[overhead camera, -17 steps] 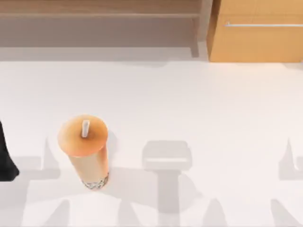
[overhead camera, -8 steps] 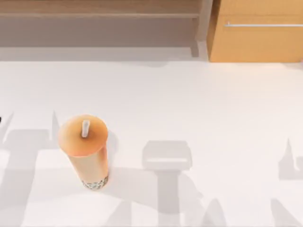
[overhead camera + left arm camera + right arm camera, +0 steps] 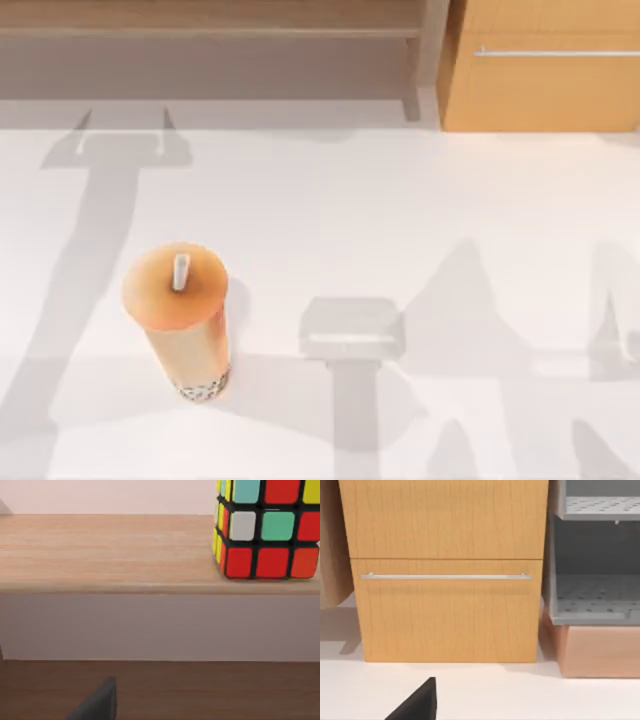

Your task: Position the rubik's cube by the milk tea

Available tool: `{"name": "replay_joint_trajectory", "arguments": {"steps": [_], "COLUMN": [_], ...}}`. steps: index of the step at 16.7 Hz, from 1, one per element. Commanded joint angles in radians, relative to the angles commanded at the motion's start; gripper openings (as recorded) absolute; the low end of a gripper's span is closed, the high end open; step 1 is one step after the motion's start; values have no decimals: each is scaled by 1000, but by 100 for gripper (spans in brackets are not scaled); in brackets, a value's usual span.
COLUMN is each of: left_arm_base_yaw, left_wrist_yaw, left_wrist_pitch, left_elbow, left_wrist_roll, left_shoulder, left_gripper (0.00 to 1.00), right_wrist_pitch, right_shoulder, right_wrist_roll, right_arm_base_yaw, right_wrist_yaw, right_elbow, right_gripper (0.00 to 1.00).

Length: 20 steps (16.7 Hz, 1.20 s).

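Observation:
The milk tea (image 3: 185,320) stands upright on the white table (image 3: 400,220) at the front left, a tan cup with an orange lid and a short white straw. The rubik's cube (image 3: 267,527) rests on a wooden shelf board (image 3: 110,550) in the left wrist view, its red, green, white and yellow stickers facing the camera and its top cut off by the frame edge. A dark part of my left gripper (image 3: 97,705) shows below and to the side of the cube, well apart from it. A dark part of my right gripper (image 3: 417,702) shows in the right wrist view, facing the cabinet.
A wooden shelf unit (image 3: 210,20) runs along the back of the table. A wooden cabinet (image 3: 540,65) with a metal drawer handle stands at the back right. Beside it in the right wrist view is a grey perforated rack (image 3: 595,595) on a tan base.
The dark piece of my left arm at the top view's left edge has gone from it. Its shadow has swept from the front left up to the back shelf.

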<state>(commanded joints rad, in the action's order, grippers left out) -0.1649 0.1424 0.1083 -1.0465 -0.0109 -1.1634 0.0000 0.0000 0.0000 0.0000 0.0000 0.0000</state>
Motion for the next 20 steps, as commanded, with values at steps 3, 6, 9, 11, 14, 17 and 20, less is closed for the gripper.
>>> {"name": "replay_joint_trajectory", "arguments": {"steps": [3, 6, 9, 11, 14, 17, 20], "left_arm_base_yaw": [-33, -57, -68, -69, -64, -62, -53], "left_wrist_yaw": [26, 45, 54, 55, 53, 47, 37], "left_wrist_pitch": [21, 38, 46, 47, 46, 41, 26], "left_elbow": [-204, -346, -414, -417, -412, -454, -564], "left_wrist_roll": [-2, -4, -5, -5, -5, -5, -5], "left_shoulder": [-232, -384, -449, -451, -448, -486, -578], "left_gripper": [100, 100, 100, 100, 100, 100, 100], "right_wrist_pitch": [0, 0, 0, 0, 0, 0, 0], "right_shoulder": [0, 0, 0, 0, 0, 0, 0], "right_wrist_roll": [0, 0, 0, 0, 0, 0, 0], "right_arm_base_yaw": [0, 0, 0, 0, 0, 0, 0], "right_wrist_yaw": [0, 0, 0, 0, 0, 0, 0], "right_elbow": [0, 0, 0, 0, 0, 0, 0], "right_gripper": [100, 100, 100, 100, 100, 100, 100]}}
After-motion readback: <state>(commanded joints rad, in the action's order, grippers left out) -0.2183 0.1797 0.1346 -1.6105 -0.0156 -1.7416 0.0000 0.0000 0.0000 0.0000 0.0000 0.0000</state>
